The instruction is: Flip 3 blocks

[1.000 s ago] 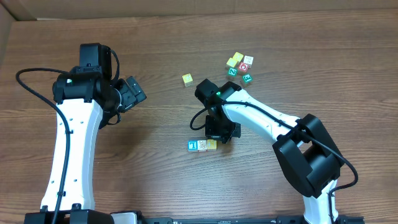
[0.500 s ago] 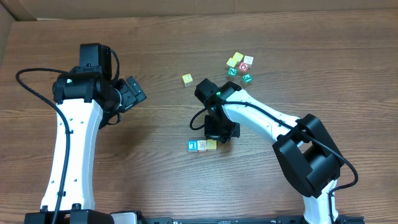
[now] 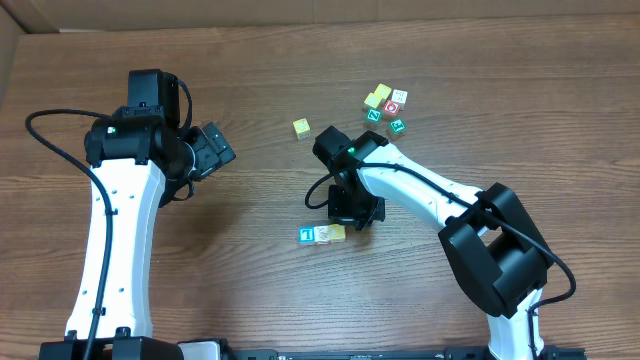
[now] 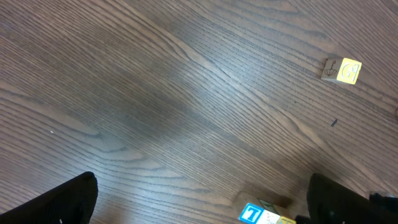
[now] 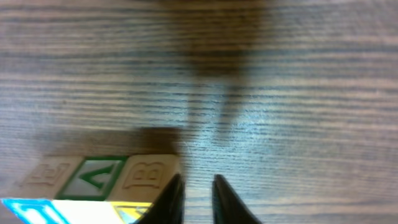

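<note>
Three blocks lie in a touching row on the wood table: blue with a white mark (image 3: 308,235), cream-white (image 3: 323,234) and pale yellow (image 3: 339,232). My right gripper (image 3: 357,213) hovers just right of the yellow end. In the right wrist view its fingertips (image 5: 171,200) stand a narrow gap apart over bare wood, right beside the end block's embossed side (image 5: 149,177), with nothing between them. My left gripper (image 3: 217,148) is far to the left, wide open and empty. The left wrist view catches the blue block (image 4: 252,213) at its bottom edge.
A lone yellow cube (image 3: 301,127) sits behind the row and also shows in the left wrist view (image 4: 342,70). A cluster of green-marked, red-marked and yellow cubes (image 3: 386,106) lies at the back right. Cardboard borders the table's far edge (image 3: 300,15).
My right gripper's jaws have parted slightly. The row of three blocks has shifted a little to the left. The left arm has not moved.
</note>
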You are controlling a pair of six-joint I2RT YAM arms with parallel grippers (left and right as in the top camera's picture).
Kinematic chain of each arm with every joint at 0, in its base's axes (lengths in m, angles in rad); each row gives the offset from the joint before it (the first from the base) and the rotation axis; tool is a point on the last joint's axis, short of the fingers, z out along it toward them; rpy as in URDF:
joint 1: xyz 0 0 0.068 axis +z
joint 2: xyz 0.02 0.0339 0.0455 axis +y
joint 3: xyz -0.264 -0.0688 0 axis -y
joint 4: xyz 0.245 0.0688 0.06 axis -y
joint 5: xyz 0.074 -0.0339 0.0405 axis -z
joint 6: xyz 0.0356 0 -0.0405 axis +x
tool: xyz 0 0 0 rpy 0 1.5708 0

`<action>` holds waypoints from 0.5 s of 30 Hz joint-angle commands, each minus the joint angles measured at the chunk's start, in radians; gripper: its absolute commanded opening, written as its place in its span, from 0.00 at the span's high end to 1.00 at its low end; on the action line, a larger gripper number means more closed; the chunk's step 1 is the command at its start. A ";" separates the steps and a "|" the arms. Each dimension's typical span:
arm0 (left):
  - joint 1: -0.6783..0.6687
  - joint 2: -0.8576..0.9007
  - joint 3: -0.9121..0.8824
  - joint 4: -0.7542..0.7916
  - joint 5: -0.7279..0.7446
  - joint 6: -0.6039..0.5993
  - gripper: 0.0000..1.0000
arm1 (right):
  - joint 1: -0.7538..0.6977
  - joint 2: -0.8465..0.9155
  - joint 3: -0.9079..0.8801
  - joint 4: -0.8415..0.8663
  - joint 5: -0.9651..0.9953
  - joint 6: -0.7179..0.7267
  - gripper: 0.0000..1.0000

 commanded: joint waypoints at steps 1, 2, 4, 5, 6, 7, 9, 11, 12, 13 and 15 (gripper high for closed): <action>0.002 0.007 0.006 0.002 -0.002 0.004 0.00 | 0.005 -0.027 -0.006 -0.001 -0.005 -0.002 0.60; 0.002 0.007 0.006 0.002 -0.002 0.004 0.00 | 0.005 -0.027 -0.006 -0.004 -0.005 -0.002 0.53; 0.002 0.007 0.006 0.002 -0.002 0.004 0.00 | 0.005 -0.027 -0.006 -0.007 -0.005 -0.007 0.42; 0.002 0.007 0.006 0.002 -0.002 0.004 0.00 | 0.005 -0.027 -0.006 -0.006 -0.005 -0.018 0.38; 0.002 0.007 0.006 0.002 -0.002 0.004 0.01 | 0.005 -0.027 -0.006 -0.005 -0.005 -0.026 0.36; 0.002 0.007 0.006 0.002 -0.002 0.004 0.01 | 0.005 -0.027 -0.006 -0.002 -0.004 -0.032 0.34; 0.002 0.007 0.006 0.002 -0.002 0.004 0.00 | 0.005 -0.027 -0.006 0.002 -0.004 -0.032 0.33; 0.002 0.007 0.006 0.002 -0.002 0.004 0.01 | 0.005 -0.027 -0.006 0.009 -0.004 -0.032 0.32; 0.002 0.007 0.006 0.002 -0.002 0.004 0.00 | 0.005 -0.027 -0.006 0.012 -0.004 -0.032 0.28; 0.002 0.007 0.006 0.002 -0.002 0.004 0.00 | 0.005 -0.027 -0.006 0.012 -0.004 -0.032 0.26; 0.002 0.007 0.006 0.002 -0.002 0.004 0.00 | 0.005 -0.027 -0.006 0.012 -0.004 -0.032 0.25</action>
